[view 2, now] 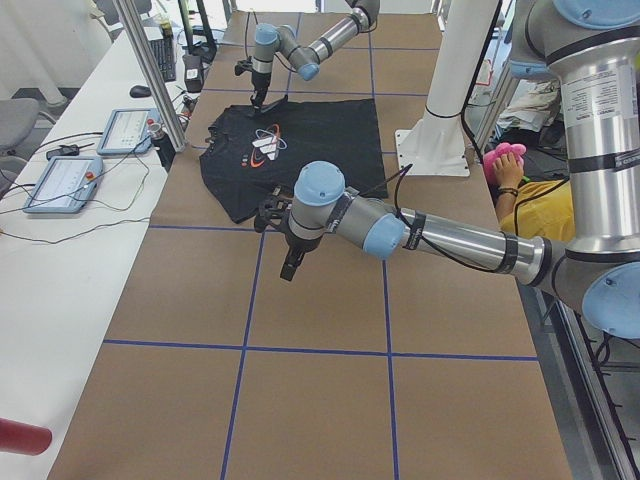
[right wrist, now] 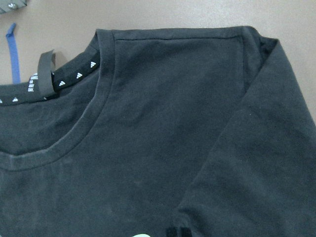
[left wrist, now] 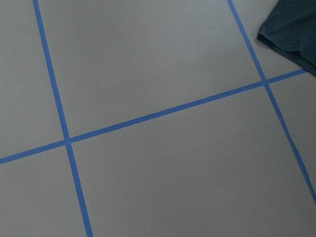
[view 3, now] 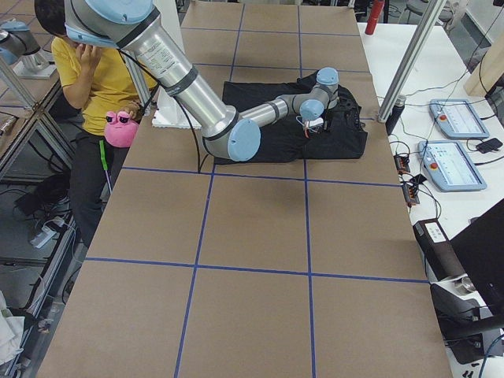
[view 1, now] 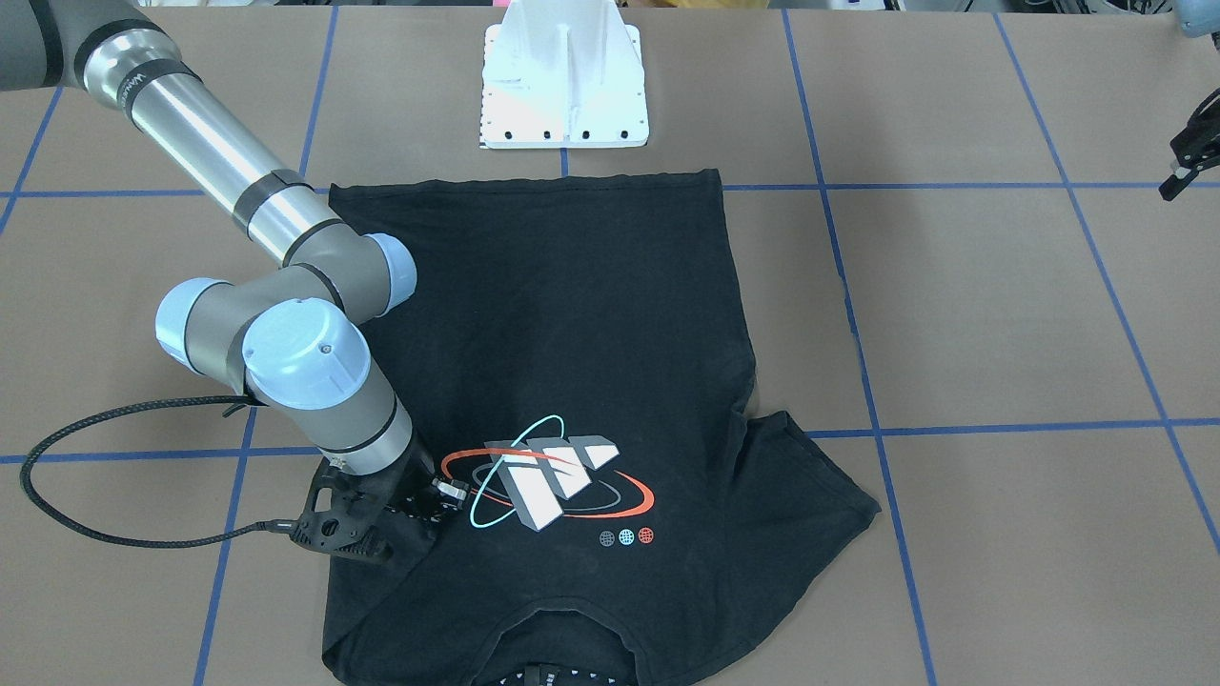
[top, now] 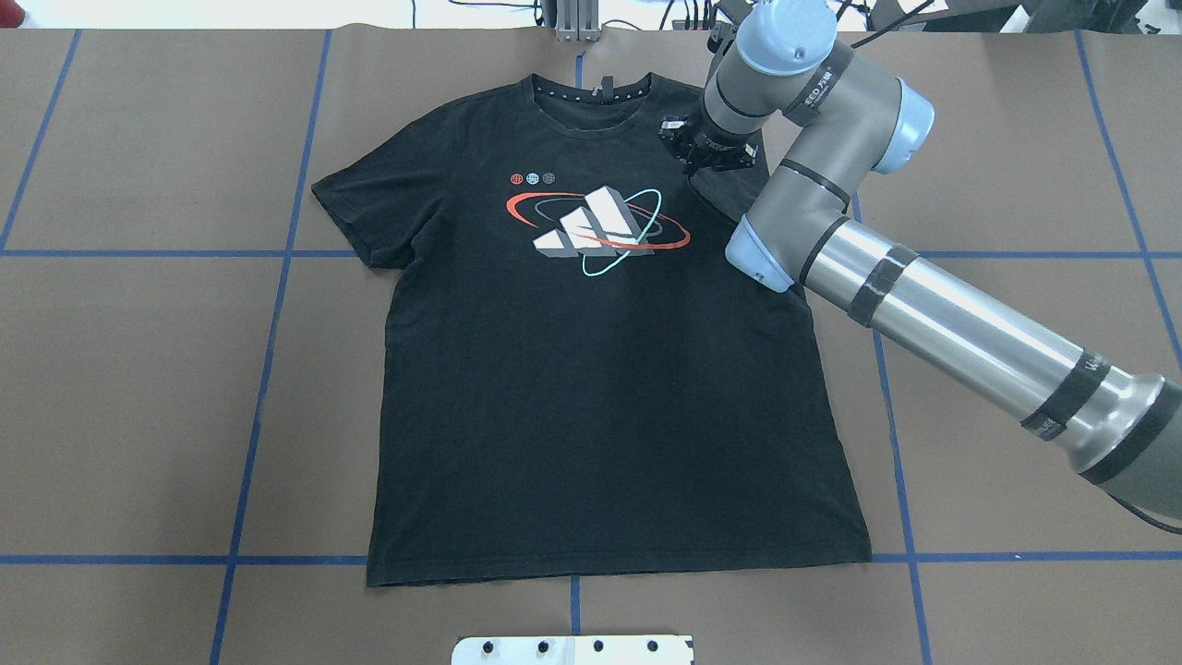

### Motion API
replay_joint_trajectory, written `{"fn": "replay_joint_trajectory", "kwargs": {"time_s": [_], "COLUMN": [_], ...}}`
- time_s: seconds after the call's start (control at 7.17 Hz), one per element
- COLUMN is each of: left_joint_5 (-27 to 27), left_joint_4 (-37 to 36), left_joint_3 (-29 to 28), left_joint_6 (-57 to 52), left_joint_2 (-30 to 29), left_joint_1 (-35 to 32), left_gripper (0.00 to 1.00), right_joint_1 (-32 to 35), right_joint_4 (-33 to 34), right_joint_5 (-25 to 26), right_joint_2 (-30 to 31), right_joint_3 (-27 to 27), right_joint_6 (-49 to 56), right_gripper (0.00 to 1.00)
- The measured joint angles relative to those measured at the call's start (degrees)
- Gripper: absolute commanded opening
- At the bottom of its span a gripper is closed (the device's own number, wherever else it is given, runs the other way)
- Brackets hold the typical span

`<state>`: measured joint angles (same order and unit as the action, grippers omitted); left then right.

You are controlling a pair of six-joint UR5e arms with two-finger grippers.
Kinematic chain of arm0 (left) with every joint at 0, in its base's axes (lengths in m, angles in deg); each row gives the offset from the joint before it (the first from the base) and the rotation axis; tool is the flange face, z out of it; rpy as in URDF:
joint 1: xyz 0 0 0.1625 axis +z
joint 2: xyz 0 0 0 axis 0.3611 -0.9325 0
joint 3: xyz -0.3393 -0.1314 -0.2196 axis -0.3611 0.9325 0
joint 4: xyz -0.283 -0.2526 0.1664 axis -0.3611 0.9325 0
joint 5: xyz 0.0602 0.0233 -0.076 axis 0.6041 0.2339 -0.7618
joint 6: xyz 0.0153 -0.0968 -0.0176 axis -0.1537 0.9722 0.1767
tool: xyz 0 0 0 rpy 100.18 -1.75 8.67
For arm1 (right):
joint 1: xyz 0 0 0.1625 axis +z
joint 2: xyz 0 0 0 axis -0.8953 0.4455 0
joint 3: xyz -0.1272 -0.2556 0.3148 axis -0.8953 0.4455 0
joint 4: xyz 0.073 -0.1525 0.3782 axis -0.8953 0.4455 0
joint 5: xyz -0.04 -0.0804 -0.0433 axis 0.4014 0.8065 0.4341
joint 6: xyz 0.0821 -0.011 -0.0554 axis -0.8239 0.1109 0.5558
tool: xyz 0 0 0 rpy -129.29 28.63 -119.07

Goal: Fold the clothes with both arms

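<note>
Flat across the middle of the brown tabletop lies the black short-sleeved cotton T-shirt, print up. Its collar is at the far end and its hem is near the robot's white metal pedestal. The right arm's black two-finger tool sits low at the right shoulder, just beside the collar. That looks like the opening sleeve fold: the right sleeve seems tucked in, the left one lies spread. Next call is to carry that side across the print, and the left tool, well off the cloth, needs to come in. The right tool's black fingers are closed, but I cannot tell whether the left tool's are apart or clamped. The left one is cut off at the picture's edge.
</note>
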<state>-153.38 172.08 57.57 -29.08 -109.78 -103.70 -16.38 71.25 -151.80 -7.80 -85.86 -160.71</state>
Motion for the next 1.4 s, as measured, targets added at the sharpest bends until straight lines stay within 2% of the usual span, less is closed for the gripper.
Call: {"fn": "replay_joint_trajectory", "kwargs": {"time_s": [0.14, 0.28, 0.42, 0.7, 0.98, 1.12, 1.4], "left_joint_5": [0.00, 0.00, -0.08, -1.99, -2.57, -2.49, -0.01], "left_joint_4": [0.01, 0.01, 0.01, 0.91, 2.70, 3.04, 3.11], "left_joint_3": [0.05, 0.08, 0.06, -0.48, -2.16, -3.98, -10.65], "left_joint_6": [0.00, 0.00, 0.00, 1.08, 10.82, 15.42, 23.62], "left_joint_2": [0.00, -0.02, -0.08, -1.31, -7.26, -12.28, -23.20], "left_joint_1": [0.00, 0.00, 0.00, 0.72, 4.42, 8.17, 16.22], "left_gripper": [0.99, 0.99, 0.99, 0.99, 0.96, 0.97, 0.97], "right_joint_1": [-0.20, -0.59, -0.97, -1.48, -1.46, -1.23, -0.94], "right_joint_4": [0.00, 0.00, 0.02, 0.04, 0.17, 1.41, 6.77], "right_joint_5": [0.19, 0.79, 1.48, 2.03, 1.13, -1.11, -5.98], "right_joint_2": [-0.48, -0.73, -0.85, -1.09, -1.45, -0.86, 6.09], "right_joint_3": [0.78, 1.16, 1.37, 1.86, 0.90, -1.80, -14.14], "right_joint_6": [-0.01, -0.19, -0.55, -0.86, -1.04, -1.15, -1.24], "right_gripper": [0.00, 0.33, 0.99, 1.00, 1.00, 1.00, 1.00]}}
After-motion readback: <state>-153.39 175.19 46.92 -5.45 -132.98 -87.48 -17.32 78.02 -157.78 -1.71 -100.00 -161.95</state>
